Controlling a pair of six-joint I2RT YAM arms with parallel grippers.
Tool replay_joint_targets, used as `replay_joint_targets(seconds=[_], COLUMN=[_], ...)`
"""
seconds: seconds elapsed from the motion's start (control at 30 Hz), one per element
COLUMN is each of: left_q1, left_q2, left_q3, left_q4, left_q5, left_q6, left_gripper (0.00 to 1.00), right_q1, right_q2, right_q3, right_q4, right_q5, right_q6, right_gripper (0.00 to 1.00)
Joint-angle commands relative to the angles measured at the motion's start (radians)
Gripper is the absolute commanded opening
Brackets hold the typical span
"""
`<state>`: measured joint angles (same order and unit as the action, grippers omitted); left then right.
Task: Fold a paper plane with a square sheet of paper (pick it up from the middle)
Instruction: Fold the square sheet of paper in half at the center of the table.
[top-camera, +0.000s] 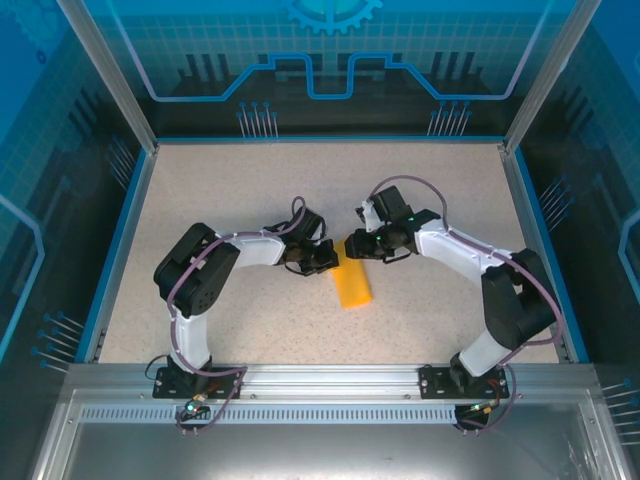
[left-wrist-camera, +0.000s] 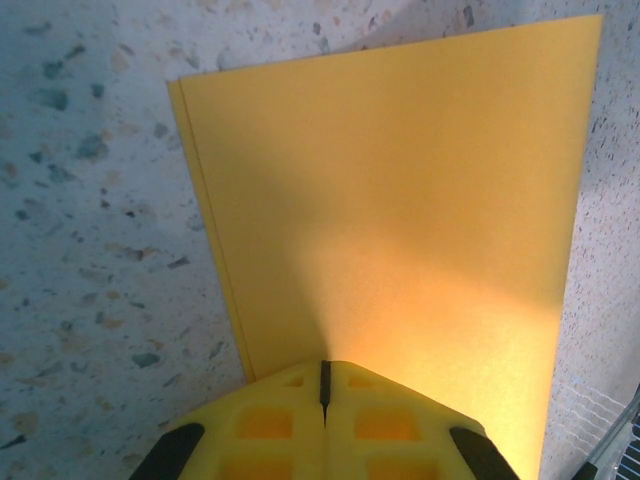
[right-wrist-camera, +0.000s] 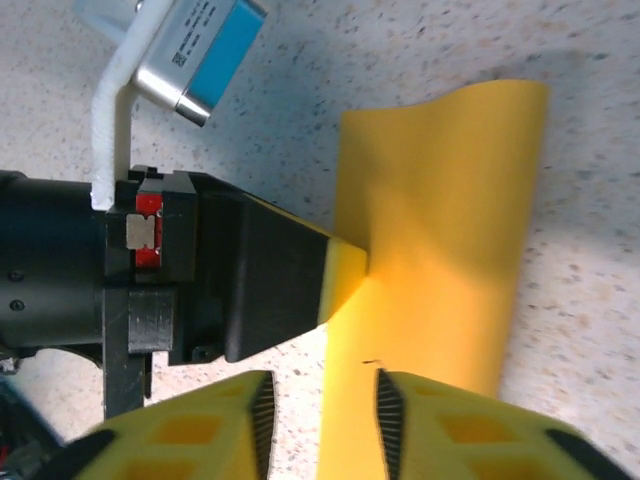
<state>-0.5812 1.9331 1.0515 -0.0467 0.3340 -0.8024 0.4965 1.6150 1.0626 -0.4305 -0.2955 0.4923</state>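
The orange-yellow sheet of paper (top-camera: 353, 287) lies mid-table, folded over into a narrow rectangle; two layered edges show along its left side (left-wrist-camera: 400, 200). My left gripper (top-camera: 328, 262) is shut, its yellow fingers meeting (left-wrist-camera: 324, 385) at the paper's near edge and pinching it. In the right wrist view its tip (right-wrist-camera: 345, 280) bites the paper's long edge, and the sheet (right-wrist-camera: 440, 220) puckers there and curls up at its far end. My right gripper (top-camera: 352, 248) stands open (right-wrist-camera: 322, 425), its fingers in the air above the paper just beside the left one.
The speckled tabletop (top-camera: 450, 190) has a blue rim, with clear walls on three sides and an aluminium rail (top-camera: 320, 385) at the near edge. The left wrist's camera housing (right-wrist-camera: 190, 60) sits close to my right gripper. Both arms crowd the table's middle.
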Motion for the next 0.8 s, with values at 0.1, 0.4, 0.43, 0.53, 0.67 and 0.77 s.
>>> replay_joint_targets(seconds=[0.1,0.4,0.43,0.53,0.67,0.77], left_q1=[-0.01,-0.012,-0.011,-0.011,-0.012,-0.011], left_q2=[0.069,0.07,0.072,0.076,0.082,0.084], left_q3=[-0.025,-0.025,-0.027,-0.02,-0.013,-0.014], left_q4=[-0.151,-0.17,-0.171,-0.184,-0.211,-0.229], left_q5=[-0.072,-0.082,-0.081,-0.089,-0.105,-0.117], left_q6=[0.022,0.014,0.013,0.011,0.005,-0.004], left_gripper=[0.0,0.0,0.0,0.0,0.0,0.0], right_q1=[0.007,-0.013,-0.015,-0.027,-0.055,-0.08], right_q2=[0.116,0.213,0.22,0.241,0.256,0.262], right_q3=[0.057,0.061,0.059,0.052,0.035,0.012], right_q4=[0.003,-0.024,-0.023,-0.025,-0.016,-0.003], right_q5=[-0.095,-0.059,-0.06,-0.06,-0.066,-0.07], right_q6=[-0.019,-0.061,-0.065,-0.081,-0.092,-0.097], right_gripper=[0.19,0.11,0.11,0.11,0.1,0.11])
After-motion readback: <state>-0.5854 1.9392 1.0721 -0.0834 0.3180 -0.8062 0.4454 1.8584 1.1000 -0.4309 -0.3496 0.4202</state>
